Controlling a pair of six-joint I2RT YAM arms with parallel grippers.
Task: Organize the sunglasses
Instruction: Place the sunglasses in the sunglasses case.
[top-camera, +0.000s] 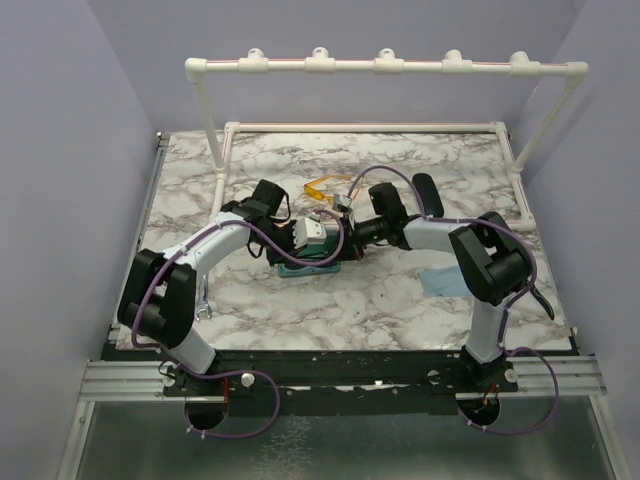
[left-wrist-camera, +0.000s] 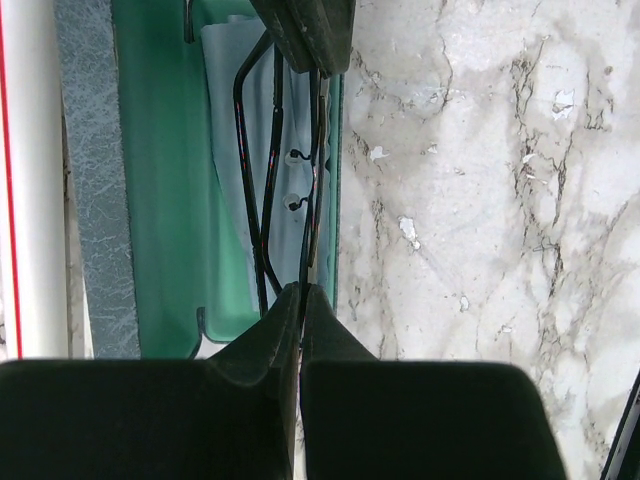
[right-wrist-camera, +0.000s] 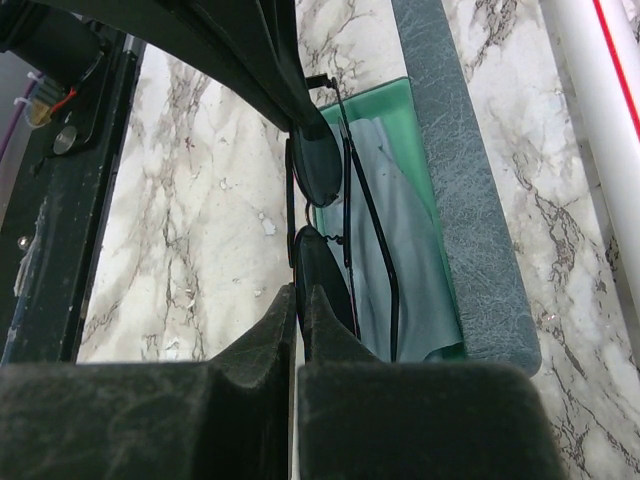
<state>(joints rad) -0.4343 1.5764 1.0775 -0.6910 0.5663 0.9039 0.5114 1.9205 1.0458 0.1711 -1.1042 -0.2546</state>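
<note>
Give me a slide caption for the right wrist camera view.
Right gripper and left gripper pinch the dark wire sunglasses by opposite ends over the open green-lined case.

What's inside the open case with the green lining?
A pale cloth lies on the green lining. The dark wire sunglasses hang over it, pinched at each end by the left tool and right tool. Whatever is under the cloth is covered.
</note>
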